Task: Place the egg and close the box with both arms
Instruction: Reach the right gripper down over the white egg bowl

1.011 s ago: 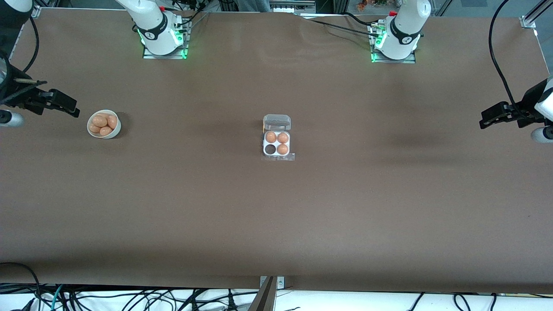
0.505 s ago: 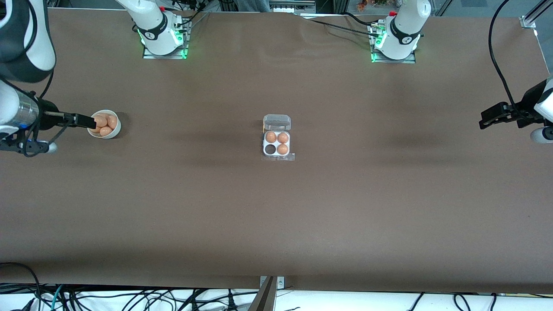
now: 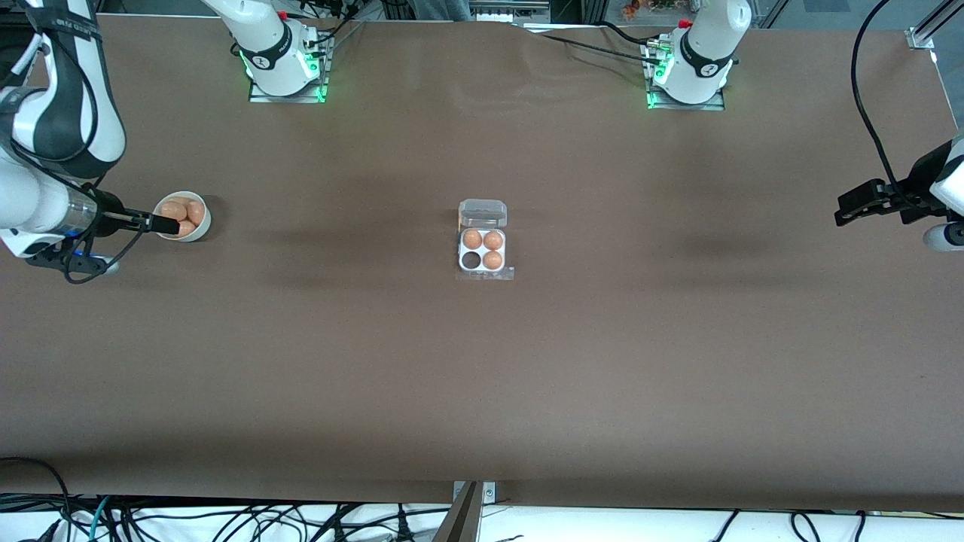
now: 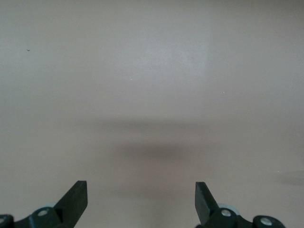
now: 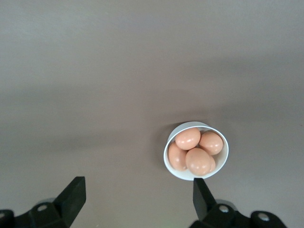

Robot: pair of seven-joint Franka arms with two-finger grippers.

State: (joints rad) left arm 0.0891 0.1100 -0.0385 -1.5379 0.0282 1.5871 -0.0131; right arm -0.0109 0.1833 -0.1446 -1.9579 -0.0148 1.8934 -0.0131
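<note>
our right pincer [image 5: 137,199], spread and empty, hangs just off the bowl [image 5: 170,164] of eggs [image 5: 198,160], so it is nearer. the box [image 3: 482,250] sits mid-surface, one cell free. left pincer [image 4: 141,197] waits, spread.

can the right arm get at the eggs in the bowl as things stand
Probably yes. The right end effector hangs open by the bowl rim at the right arm's end of the table, the eggs lie uncovered, and nothing stands between them.
</note>
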